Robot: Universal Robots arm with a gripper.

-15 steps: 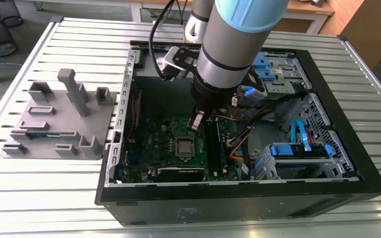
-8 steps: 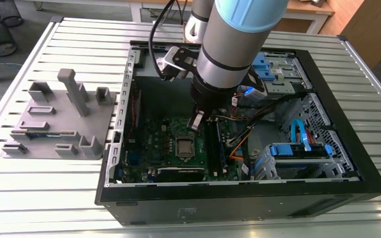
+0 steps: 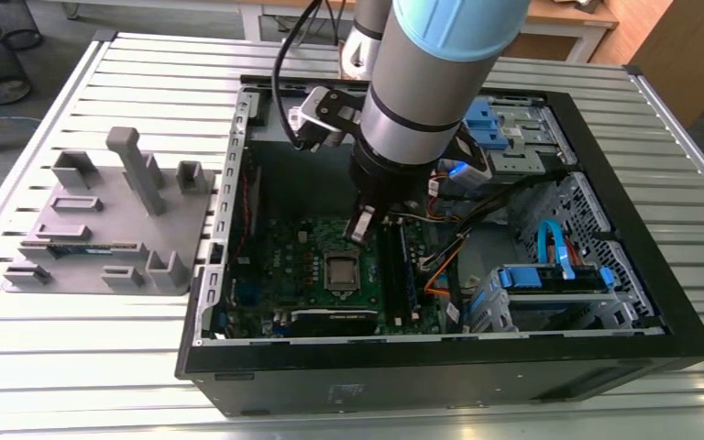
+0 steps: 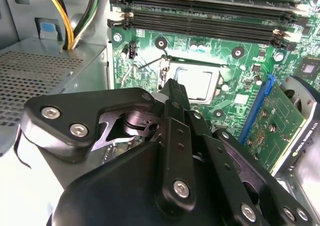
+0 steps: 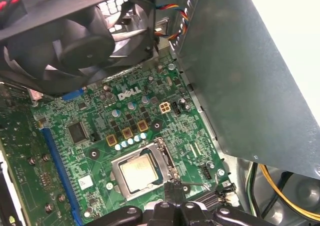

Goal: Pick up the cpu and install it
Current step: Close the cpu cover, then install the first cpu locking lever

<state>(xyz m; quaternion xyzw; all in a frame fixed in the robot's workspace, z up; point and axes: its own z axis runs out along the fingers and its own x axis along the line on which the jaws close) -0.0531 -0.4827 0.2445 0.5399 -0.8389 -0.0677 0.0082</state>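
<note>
Hovering with the gripper (image 5: 172,190) pressed together and empty, at the socket (image 5: 166,158) edge, close to its lever (image 5: 196,185). Finding the cpu (image 5: 136,170) lying flat inside the socket. Possibly risking a bent lever or scratched board (image 5: 165,121) by pressing down off-line.

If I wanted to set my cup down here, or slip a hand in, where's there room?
Bare slatted table lies in front of the grey block tray and to the exterior view's right of the computer case. Inside the case it is crowded: the hand hangs over the green board by the cpu, with cables and drive cages alongside.
</note>
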